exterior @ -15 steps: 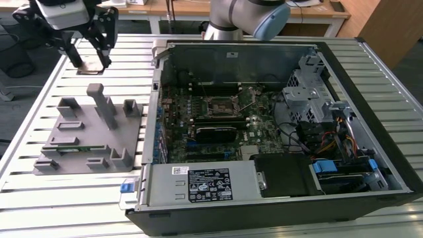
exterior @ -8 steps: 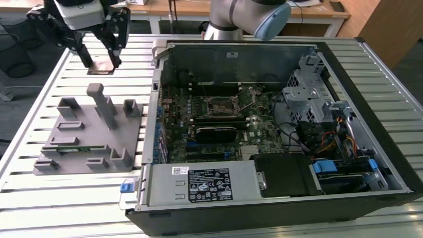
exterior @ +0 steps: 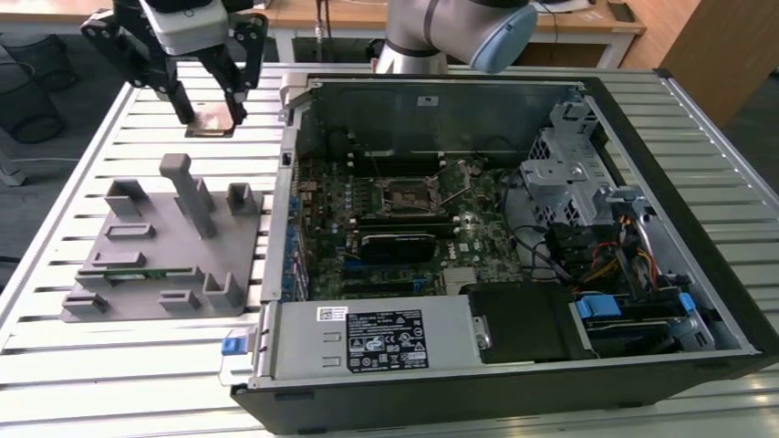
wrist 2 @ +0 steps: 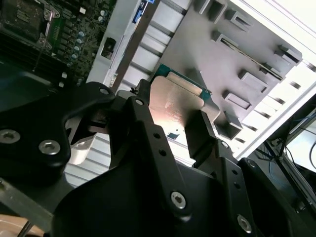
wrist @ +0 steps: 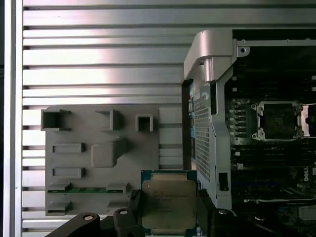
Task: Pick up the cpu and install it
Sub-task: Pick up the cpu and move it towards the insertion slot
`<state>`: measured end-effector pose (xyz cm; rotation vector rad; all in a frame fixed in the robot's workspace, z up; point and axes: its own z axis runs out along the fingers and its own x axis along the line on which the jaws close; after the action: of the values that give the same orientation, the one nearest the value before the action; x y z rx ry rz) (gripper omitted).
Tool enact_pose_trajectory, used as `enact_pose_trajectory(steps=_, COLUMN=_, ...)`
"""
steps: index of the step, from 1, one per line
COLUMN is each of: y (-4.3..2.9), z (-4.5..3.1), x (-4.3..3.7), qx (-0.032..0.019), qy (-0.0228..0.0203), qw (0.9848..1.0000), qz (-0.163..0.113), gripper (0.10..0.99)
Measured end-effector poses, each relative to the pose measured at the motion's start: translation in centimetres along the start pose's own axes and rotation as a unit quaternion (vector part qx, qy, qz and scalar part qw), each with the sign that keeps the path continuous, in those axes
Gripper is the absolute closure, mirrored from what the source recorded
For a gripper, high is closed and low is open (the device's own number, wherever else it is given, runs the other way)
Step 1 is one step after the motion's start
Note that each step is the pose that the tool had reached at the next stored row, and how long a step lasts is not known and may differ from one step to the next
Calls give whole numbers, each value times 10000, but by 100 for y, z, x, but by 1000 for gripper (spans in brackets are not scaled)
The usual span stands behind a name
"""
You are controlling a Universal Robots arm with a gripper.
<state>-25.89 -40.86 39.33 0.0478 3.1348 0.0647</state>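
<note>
One tool [wrist: 169, 210] grips the cpu [wrist: 168, 190]; side edges hidden.

Work surface: slatted metal table [exterior: 146, 365], its pale ribs running across from the exterior view's left to its right. Two items rest directly on it: a grey moulded fixture plate [exterior: 164, 246] with raised posts and slots, towards the exterior view's left, and an open desktop computer case [exterior: 365, 406] lying on its side, just beside the plate. A narrow strip of bare slats shows between them.
</note>
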Motion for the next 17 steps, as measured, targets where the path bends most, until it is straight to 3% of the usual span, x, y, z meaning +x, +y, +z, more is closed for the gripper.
enact_pose_trajectory(steps=17, y=28, z=8, x=-494, qx=0, qy=15, qw=10000, qz=0, gripper=557)
